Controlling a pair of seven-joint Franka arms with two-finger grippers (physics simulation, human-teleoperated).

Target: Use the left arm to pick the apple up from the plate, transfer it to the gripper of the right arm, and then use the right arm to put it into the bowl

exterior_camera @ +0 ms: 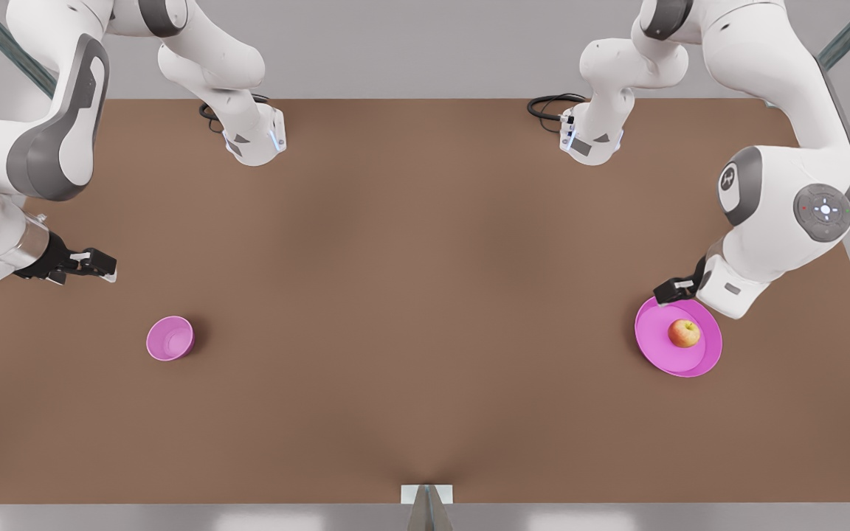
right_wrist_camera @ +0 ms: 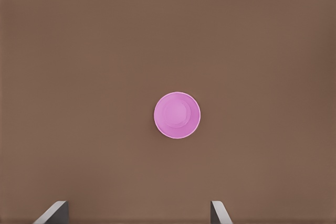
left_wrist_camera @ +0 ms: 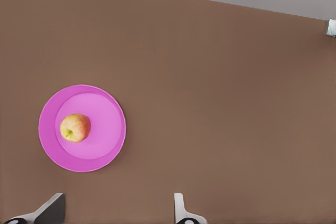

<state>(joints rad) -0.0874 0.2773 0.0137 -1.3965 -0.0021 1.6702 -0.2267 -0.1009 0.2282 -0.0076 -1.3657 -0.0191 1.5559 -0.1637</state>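
Currently, the small yellow-red apple (exterior_camera: 684, 333) is seen resting on the wide magenta plate (exterior_camera: 657, 346) at lower right, beneath the left gripper (exterior_camera: 667, 290), fingers spread; the right gripper (exterior_camera: 99, 265), likewise spread, is held at the left edge above the small magenta bowl (exterior_camera: 170, 338).

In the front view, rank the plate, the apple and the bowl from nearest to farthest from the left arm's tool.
The left tool hangs open at the front view's right.
1. plate: right under it, its far rim beside the tool.
2. apple: on the plate, a little past that rim.
3. bowl: far off at the front view's left, near the waiting right tool.
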